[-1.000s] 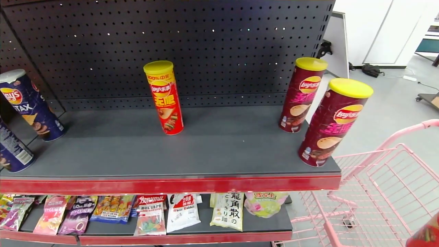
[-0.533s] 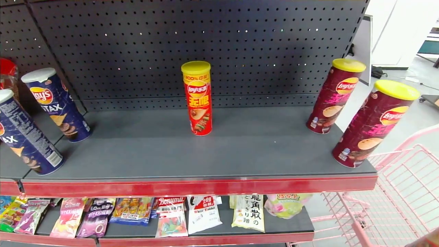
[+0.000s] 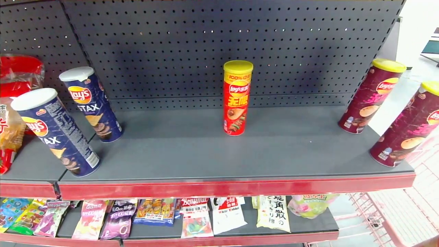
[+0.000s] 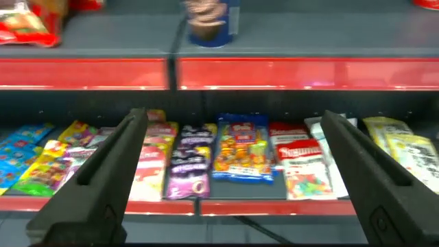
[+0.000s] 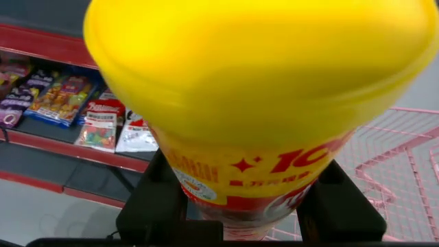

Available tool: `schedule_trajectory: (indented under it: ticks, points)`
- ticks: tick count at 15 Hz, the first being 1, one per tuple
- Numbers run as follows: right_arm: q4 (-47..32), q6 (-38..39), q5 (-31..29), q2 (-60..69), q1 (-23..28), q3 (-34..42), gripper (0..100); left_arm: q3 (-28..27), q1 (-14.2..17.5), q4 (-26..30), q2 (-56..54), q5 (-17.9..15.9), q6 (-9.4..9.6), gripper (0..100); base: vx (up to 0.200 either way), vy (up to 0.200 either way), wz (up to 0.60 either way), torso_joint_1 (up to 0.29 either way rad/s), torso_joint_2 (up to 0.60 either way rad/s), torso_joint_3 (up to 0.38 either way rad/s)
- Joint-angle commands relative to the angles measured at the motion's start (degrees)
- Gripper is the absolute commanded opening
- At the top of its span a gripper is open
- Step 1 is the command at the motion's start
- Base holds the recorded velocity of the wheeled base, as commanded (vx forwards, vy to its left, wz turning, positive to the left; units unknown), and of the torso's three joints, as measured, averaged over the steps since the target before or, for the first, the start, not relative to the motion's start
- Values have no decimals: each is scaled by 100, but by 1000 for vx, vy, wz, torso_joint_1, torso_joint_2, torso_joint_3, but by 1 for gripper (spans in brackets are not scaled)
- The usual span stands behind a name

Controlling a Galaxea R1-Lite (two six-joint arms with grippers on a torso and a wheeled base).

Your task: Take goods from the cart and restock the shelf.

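In the right wrist view, my right gripper (image 5: 255, 214) is shut on a red chip can with a yellow lid (image 5: 260, 75), held upright close to the camera. My left gripper (image 4: 233, 118) is open and holds nothing; it faces the lower shelf's snack bags (image 4: 240, 147). On the grey upper shelf (image 3: 205, 154) a matching red can (image 3: 237, 99) stands near the back, at the middle. The pink wire cart (image 3: 387, 219) is at the lower right, beside the shelf end.
Two maroon cans (image 3: 372, 96) (image 3: 404, 130) stand at the shelf's right end and two blue cans (image 3: 91, 104) (image 3: 56, 133) at its left. Bagged snacks (image 3: 17, 89) sit on the neighbouring shelf to the left. Bare shelf lies on both sides of the red can.
The head camera has moved left, so the whole picture has shifted right and the cart sits nearer the right edge. Nothing on the shelf has moved.
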State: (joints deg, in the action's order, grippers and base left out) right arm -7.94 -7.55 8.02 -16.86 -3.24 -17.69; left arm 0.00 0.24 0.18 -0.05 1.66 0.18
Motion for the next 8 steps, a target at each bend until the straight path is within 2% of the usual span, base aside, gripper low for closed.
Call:
schedule_trajectory:
  ticks: [1,3,8]
  points:
    - [3,-1,6,69,-1,37,0,0,2,-1,5,1,-1,100,0,0,0,0,0,0]
    - [3,-10,42,78,-1,64,0,0,2,-1,5,1,-1,100,0,0,0,0,0,0]
    - [3,-10,103,78,-1,81,0,0,2,-1,5,1,-1,100,200,0,0,-2,0,4]
